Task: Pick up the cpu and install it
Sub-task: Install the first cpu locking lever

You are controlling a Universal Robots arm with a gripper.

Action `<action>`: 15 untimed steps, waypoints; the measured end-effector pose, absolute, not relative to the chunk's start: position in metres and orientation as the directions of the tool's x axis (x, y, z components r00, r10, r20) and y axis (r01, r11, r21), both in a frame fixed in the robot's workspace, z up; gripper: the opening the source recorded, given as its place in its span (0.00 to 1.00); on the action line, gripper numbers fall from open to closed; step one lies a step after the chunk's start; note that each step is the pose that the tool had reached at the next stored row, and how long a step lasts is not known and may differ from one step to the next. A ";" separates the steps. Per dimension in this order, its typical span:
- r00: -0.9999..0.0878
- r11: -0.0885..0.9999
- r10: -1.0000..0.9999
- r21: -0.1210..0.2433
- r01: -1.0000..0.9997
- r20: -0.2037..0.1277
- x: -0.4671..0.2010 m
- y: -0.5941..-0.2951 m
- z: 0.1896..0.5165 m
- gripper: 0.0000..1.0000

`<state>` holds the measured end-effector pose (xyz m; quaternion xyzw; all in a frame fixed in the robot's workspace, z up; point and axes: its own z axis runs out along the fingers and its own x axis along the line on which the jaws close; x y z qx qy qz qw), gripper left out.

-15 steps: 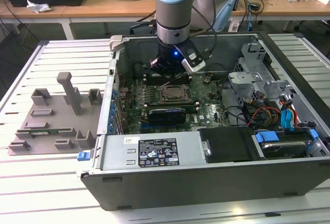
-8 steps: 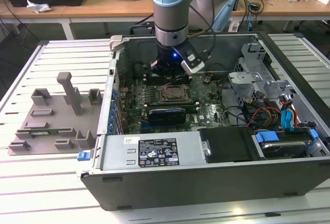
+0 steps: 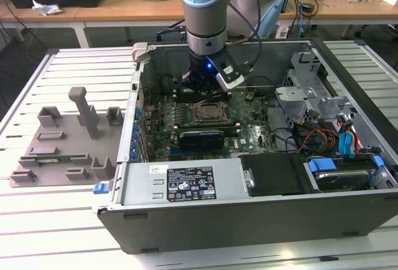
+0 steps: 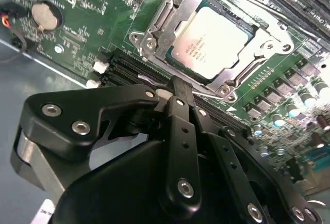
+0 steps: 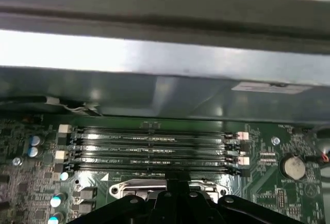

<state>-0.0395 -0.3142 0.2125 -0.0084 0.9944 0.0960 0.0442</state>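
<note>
The cpu (image 4: 211, 43) sits inside the socket frame (image 4: 153, 30); our gripper (image 4: 178, 85), pressed together and empty, hangs beside that frame. We'd keep contact light and square.

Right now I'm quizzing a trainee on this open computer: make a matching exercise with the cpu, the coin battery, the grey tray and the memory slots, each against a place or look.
1. cpu
2. coin battery
3. grey tray
4. memory slots

A. outside the case, at the exterior view's left
B. long, black, in parallel rows
C. round and silver
D. inside the metal socket frame

Pairs: 1-D, 2-C, 3-A, 4-B.
</note>
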 end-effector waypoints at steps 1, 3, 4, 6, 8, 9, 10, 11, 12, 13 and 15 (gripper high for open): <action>-0.996 0.982 0.012 0.190 -0.005 -0.089 -0.039 -0.314 0.212 0.11; -0.996 0.982 0.024 0.190 0.007 -0.089 -0.039 -0.313 0.212 0.11; -0.996 0.982 0.027 0.190 0.010 -0.089 -0.039 -0.313 0.212 0.11; -0.995 0.982 0.035 0.190 0.017 -0.089 -0.039 -0.310 0.212 0.11; -0.995 0.981 0.041 0.190 0.023 -0.089 -0.039 -0.309 0.212 0.11; -0.995 0.981 0.044 0.190 0.026 -0.089 -0.039 -0.308 0.212 0.11; -0.995 0.981 0.048 0.190 0.030 -0.089 -0.039 -0.307 0.212 0.11; -0.995 0.981 0.051 0.190 0.033 -0.089 -0.039 -0.307 0.212 0.11; -0.994 0.981 0.056 0.190 0.038 -0.089 -0.039 -0.306 0.212 0.11; -0.994 0.981 0.061 0.190 0.043 -0.089 -0.039 -0.306 0.212 0.11; -0.991 0.978 0.102 0.190 0.084 -0.089 -0.039 -0.306 0.211 0.11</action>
